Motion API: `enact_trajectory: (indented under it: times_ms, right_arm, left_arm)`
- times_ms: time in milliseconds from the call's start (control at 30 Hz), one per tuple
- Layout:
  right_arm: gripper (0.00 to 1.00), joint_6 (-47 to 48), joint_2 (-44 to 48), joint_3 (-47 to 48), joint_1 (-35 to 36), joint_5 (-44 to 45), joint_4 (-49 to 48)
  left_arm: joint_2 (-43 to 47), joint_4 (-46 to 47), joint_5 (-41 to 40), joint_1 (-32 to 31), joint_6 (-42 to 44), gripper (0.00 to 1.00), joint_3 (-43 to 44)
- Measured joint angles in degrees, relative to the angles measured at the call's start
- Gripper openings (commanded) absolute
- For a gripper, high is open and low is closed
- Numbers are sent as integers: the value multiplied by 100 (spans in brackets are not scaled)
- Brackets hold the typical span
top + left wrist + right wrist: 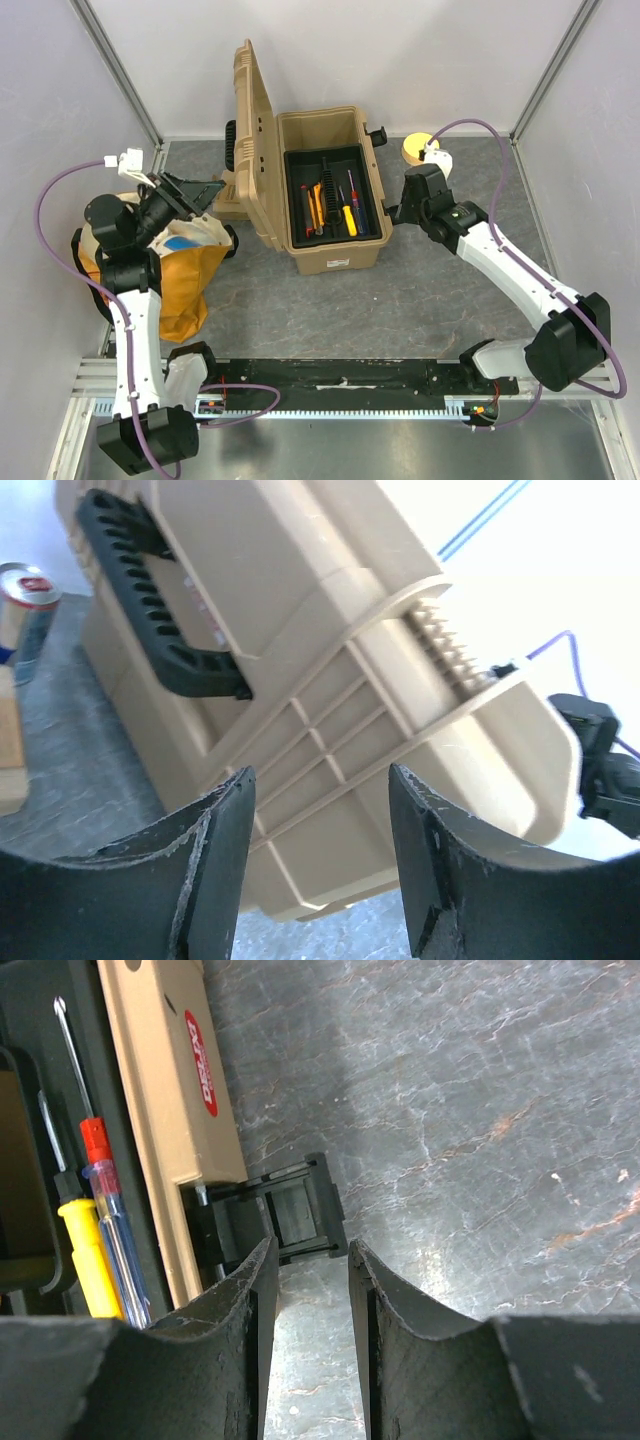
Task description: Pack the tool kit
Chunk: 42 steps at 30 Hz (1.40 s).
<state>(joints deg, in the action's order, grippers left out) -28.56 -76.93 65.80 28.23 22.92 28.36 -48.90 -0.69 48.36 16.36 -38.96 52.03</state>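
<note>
2 tools gape, pinching nothing: your left tool (320,780) faces the toolbox's (335,252) ribbed tan plastic lid (330,610), your right tool (310,1250) its black latch (295,1210). The toolbox stands open on the veined grey desk (400,290); screwdrivers (348,218) lie in its tray (335,160), partly hidden.

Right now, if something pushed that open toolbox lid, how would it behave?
Probably stiff: the lid is ribbed hard plastic. It stands near upright, so a push would likely swing it shut over the tray.
</note>
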Motion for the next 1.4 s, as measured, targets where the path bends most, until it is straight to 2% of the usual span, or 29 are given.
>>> enact_trajectory:
  times_ms: [300, 600, 800, 1100, 1233, 1400]
  right_arm:
    - [39, -35, -37, -107, -2, -667, -2]
    - [38, -17, -164, -184, -68, -1034, 2]
    - [38, -17, -162, -225, -87, -1069, -2]
    - [39, -24, -76, -236, -140, -1110, 11]
    - [42, -35, 186, -236, -175, -1043, 76]
    - [44, -37, 723, -236, -304, -538, 173]
  left_arm:
    - [2, 809, 153, -551, -616, 60, -24]
    - [-46, 1126, -522, -1705, -632, 59, -24]
    - [-284, 1303, -949, -2428, -632, 55, 42]
    - [-885, 1217, -986, -3075, -638, 56, 326]
    - [-1047, 1093, -1032, -3294, -638, 56, 391]
    - [-1200, 1025, -1106, -3556, -623, 56, 520]
